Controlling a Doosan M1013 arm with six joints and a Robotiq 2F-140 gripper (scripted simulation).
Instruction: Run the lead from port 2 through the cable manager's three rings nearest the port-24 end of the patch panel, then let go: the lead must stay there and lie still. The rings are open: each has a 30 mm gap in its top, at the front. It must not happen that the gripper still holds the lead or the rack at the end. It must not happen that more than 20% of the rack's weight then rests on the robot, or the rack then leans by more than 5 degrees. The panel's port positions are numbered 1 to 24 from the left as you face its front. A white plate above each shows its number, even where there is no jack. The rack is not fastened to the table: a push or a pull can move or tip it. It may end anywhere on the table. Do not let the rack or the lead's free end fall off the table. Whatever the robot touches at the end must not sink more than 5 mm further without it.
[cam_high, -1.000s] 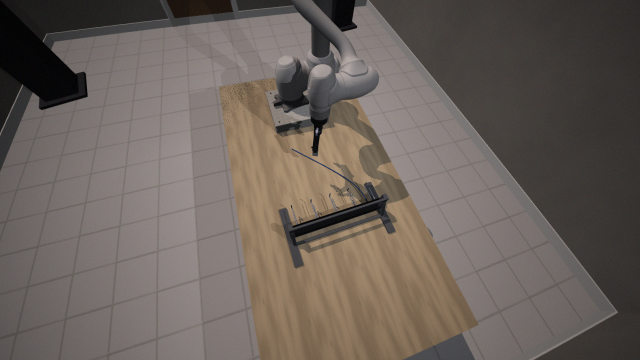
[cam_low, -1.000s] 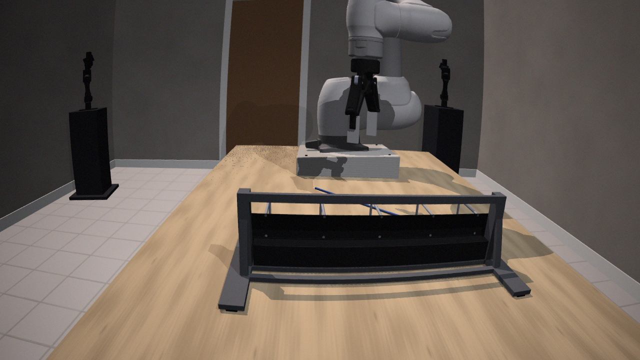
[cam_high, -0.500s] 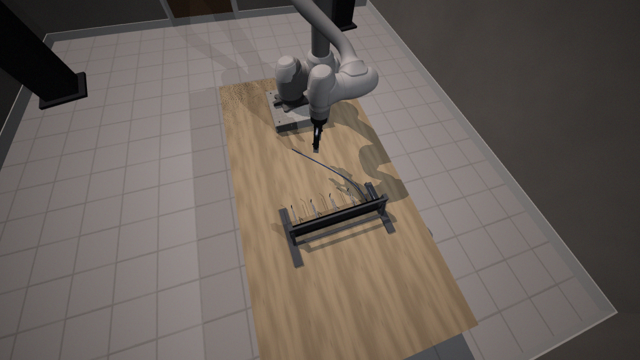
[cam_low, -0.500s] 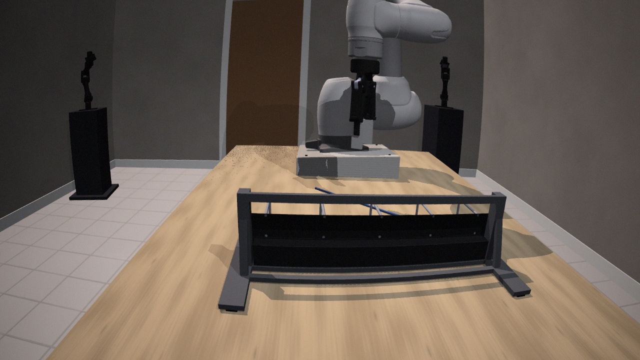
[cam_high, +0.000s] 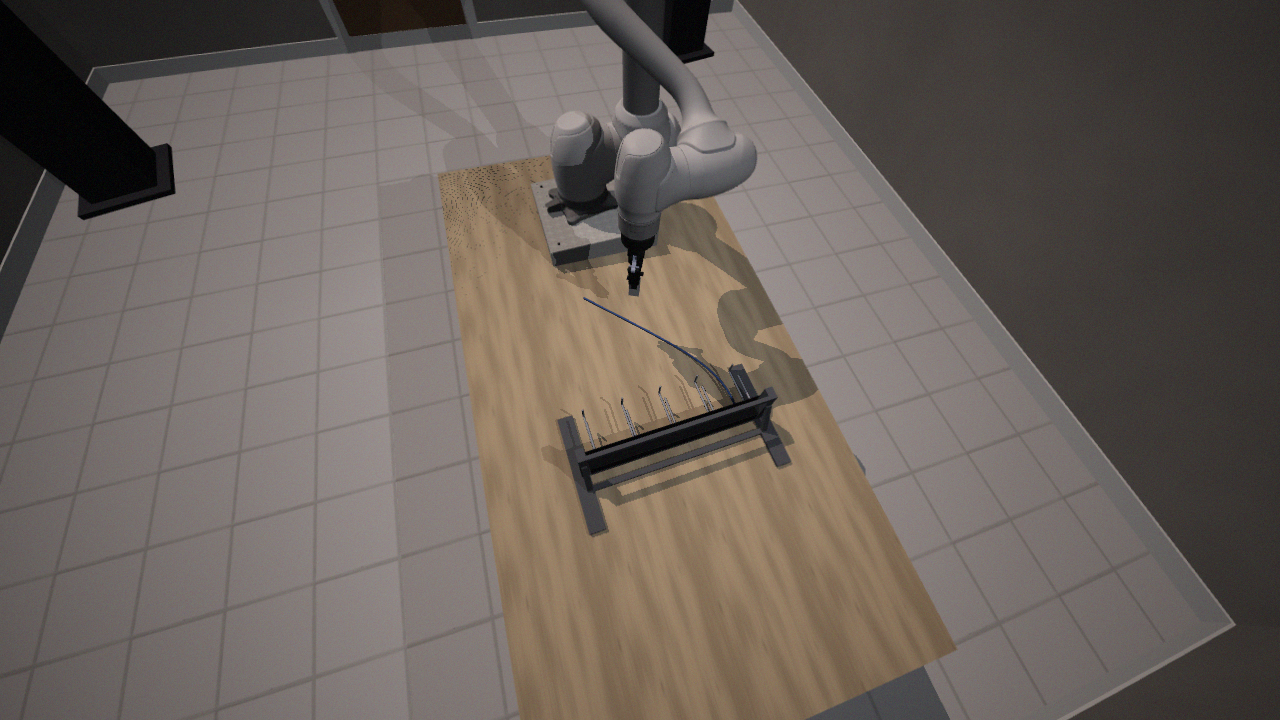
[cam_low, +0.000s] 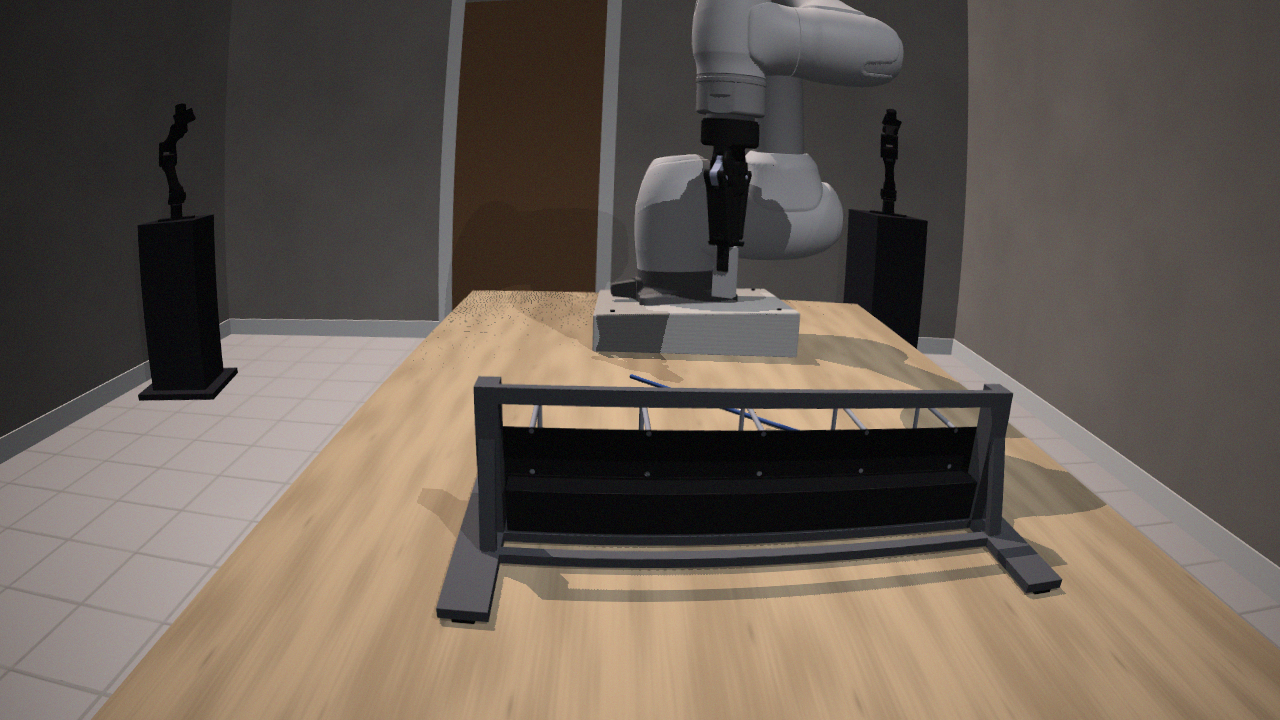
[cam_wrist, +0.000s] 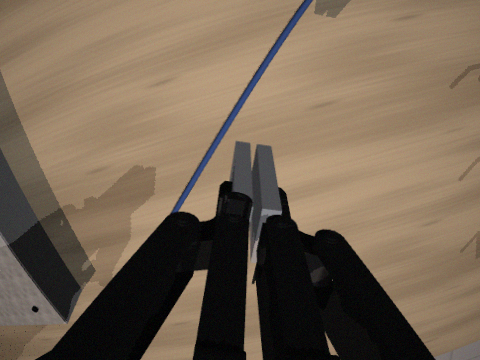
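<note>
Tabletop (cam_high: 716, 573) (cam_low: 626, 662) (cam_wrist: 360, 125): pale brown wood grain, dark speckling at its upper left corner in the top view. Pale grey base block (cam_high: 559, 240) (cam_low: 733, 333) (cam_wrist: 40, 305) sits near the far end, upper centre of the frame. Dark grey rack (cam_high: 590, 514) (cam_low: 742, 397) stands upright on two long feet, lower centre. Between them, the blue lead (cam_high: 626, 319) (cam_low: 648, 382) (cam_wrist: 245, 97) slants from its free end, near the block, down and right towards the rack. Shadows cross the wood at right.
</note>
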